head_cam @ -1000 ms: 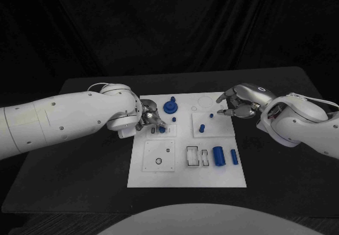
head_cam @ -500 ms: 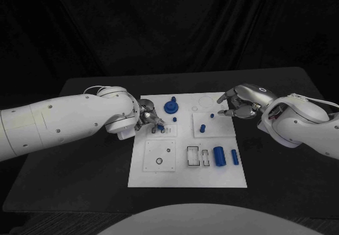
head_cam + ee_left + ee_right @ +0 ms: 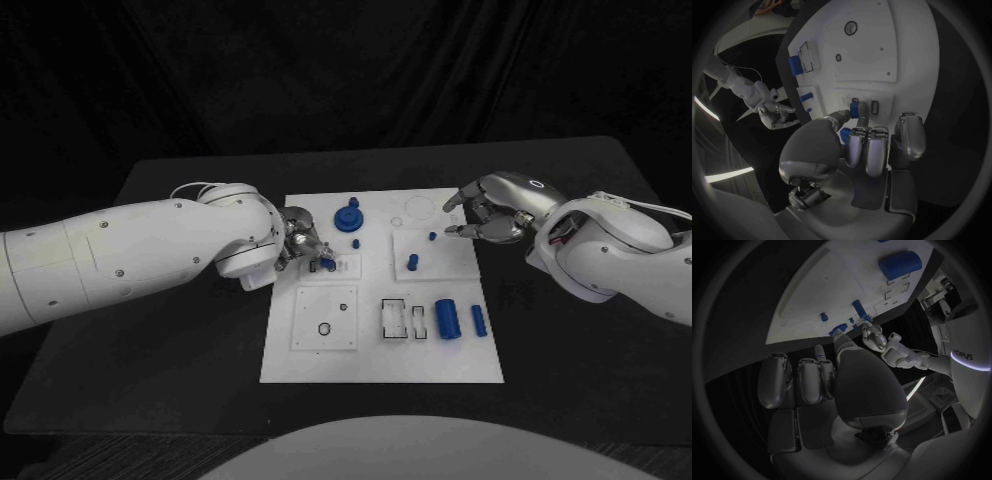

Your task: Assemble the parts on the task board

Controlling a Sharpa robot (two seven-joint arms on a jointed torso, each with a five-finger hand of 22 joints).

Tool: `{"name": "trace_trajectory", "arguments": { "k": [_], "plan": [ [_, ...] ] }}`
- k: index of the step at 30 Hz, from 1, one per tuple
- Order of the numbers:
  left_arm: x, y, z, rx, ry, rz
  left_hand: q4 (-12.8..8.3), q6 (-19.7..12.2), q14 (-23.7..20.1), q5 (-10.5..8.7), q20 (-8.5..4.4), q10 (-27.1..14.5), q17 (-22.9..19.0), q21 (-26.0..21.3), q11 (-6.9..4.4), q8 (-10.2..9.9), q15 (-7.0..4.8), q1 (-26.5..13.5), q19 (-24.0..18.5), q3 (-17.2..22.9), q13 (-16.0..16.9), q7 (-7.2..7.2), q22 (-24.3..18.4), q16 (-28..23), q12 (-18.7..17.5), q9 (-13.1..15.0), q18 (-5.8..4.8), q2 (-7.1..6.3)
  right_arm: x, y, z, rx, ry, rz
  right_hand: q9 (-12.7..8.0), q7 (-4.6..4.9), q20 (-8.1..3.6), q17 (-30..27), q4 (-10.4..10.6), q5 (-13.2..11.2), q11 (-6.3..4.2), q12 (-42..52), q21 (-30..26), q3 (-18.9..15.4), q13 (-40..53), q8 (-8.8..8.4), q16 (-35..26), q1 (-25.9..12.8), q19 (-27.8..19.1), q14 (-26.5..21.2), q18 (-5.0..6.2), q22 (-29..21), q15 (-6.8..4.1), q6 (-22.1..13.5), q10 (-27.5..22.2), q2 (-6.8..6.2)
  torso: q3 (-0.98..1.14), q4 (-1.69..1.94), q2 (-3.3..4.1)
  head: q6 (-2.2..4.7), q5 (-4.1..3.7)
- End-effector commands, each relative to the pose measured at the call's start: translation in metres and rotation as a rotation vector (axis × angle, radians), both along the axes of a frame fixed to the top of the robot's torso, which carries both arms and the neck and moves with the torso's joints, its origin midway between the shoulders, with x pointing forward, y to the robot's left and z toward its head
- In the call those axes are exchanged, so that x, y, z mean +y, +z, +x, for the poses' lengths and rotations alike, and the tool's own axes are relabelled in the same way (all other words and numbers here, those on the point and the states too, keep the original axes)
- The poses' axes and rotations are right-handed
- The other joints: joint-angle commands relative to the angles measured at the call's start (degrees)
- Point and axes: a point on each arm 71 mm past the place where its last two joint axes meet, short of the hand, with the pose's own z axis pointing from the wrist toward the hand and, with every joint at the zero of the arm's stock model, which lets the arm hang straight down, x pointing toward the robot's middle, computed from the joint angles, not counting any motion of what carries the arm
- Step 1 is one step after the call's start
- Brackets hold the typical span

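Observation:
The white task board [image 3: 378, 350] lies mid-table. My left hand [image 3: 300, 246] is at its left edge with fingers curled in. Its thumb and a finger pinch a small blue peg [image 3: 854, 108] that stands against the board beside an empty slot [image 3: 874, 106]; the same peg [image 3: 329, 265] shows in the head view. My right hand [image 3: 488, 214] hovers at the board's far right edge, fingers curled, nothing in them, close to a tiny blue peg [image 3: 431, 236]. A blue knobbed disc [image 3: 349, 217] stands just beyond the left hand.
On the board's near right lie a blue cylinder [image 3: 447, 318] and a slim blue bar [image 3: 479, 320], beside two empty rectangular slots [image 3: 392, 320]. Another blue peg [image 3: 411, 262] stands mid-board. A square plate with a hole [image 3: 325, 318] sits near left. Black table surrounds the board.
My left arm has swung slightly, and the hand with the blue peg has shifted a little at the board's left edge. The right hand has stayed still.

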Motion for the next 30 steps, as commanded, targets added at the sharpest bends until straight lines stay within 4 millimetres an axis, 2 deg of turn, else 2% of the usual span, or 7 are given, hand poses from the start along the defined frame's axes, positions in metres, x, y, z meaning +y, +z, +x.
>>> {"name": "trace_trajectory", "arguments": {
  "k": [1,30],
  "plan": [
    [-0.0005,-0.0041,-0.0017,0.005,0.004,-0.004,-3.8,0.0,6.0,0.07,0.06,3.1,15.1,0.2,0.34,-0.3,0.17,-0.3,0.0,4.2,12.8,-0.23,5.1,0.2,-0.1,0.0,0.74,0.37,0.0,0.0004,-0.001,-0.01,-0.004,0.008,-0.1,-0.07,0.36,0.1,-0.4,0.3,0.43,-0.2,0.4,0.0,-2.3,0.1,0.3,0.3,1.1,2.9,-0.34,10.8,0.48,0.3,0.0,0.21,-0.01,0.02,0.02,-0.01,0.04],
    [0.0036,-0.006,-0.0037,0.018,0.0,0.002,-3.6,0.2,6.0,-0.43,0.1,3.0,15.1,0.1,0.35,-0.4,0.21,-0.6,0.1,4.3,12.7,-0.27,5.1,0.2,-0.2,0.0,0.74,0.33,-0.0016,-0.0026,-0.0007,-0.003,-0.007,0.003,-0.1,-0.07,0.36,-0.1,-0.4,0.3,0.44,-0.3,0.3,-0.1,-2.3,0.09,0.2,0.3,1.0,2.8,-0.31,10.8,0.48,0.3,0.0,0.19,-0.03,0.06,-0.06,-0.01,0.18]
  ]
}}
